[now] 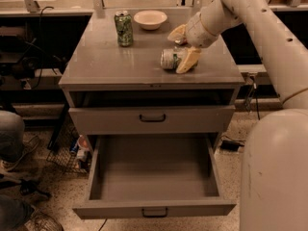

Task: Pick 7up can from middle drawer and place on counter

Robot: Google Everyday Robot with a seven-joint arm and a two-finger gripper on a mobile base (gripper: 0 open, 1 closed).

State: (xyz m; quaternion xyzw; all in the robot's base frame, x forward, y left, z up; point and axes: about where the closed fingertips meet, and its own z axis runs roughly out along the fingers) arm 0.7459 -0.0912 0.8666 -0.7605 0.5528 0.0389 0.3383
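The 7up can (169,59), pale silver with green print, lies on its side on the grey counter (106,64), right of centre. My gripper (182,47) is over the can's right end with its jaws spread. One finger (188,60) rests by the can's right end; the other (177,32) is behind it, clear of the can. The middle drawer (154,209), the lowest one, is pulled fully out and shows only its bare grey floor.
A darker green can (123,28) stands upright at the counter's back left, next to a white bowl (150,19). The shallower drawer front (152,119) above is shut. My arm (269,42) crosses the right side. Cables and a wire basket (65,153) lie on the floor to the left.
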